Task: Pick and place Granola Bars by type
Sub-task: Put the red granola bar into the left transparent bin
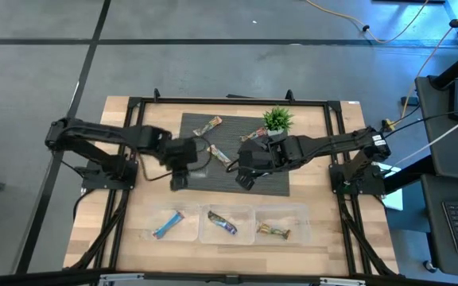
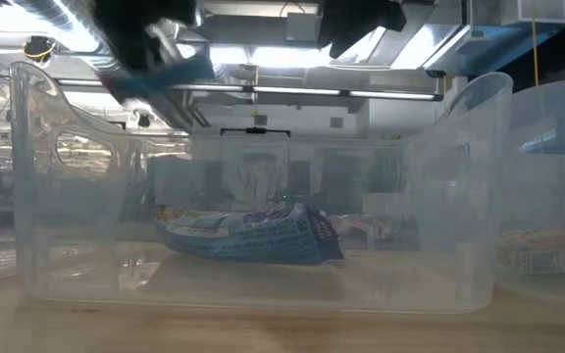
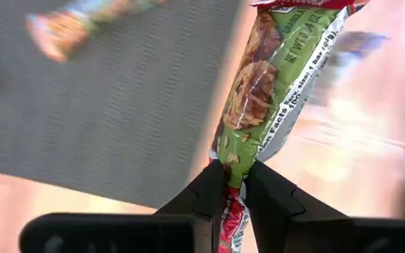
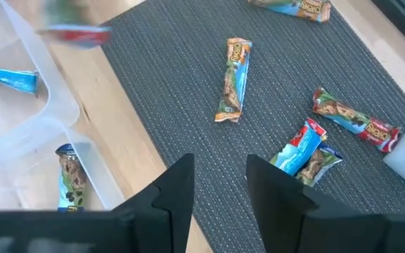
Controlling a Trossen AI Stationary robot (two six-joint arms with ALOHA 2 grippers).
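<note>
Where light wood table (image 1: 133, 214) shows, dark woven mat (image 1: 277, 183) centered.

Wooden table (image 1: 133, 119) with mat and bins
A dark mat (image 1: 201, 127) lies in its middle; three clear bins (image 1: 227, 225) stand along the near edge.

Bare wood on the desk (image 1: 130, 230) lies open on both sides of the three clear bins (image 1: 227, 225). On the dark mat (image 1: 201, 125) loose bars (image 1: 208, 125) and the potted plant (image 1: 277, 121) crowd the far half — the right arm hangs over its middle, the left over its left edge, blocking passage.
</note>
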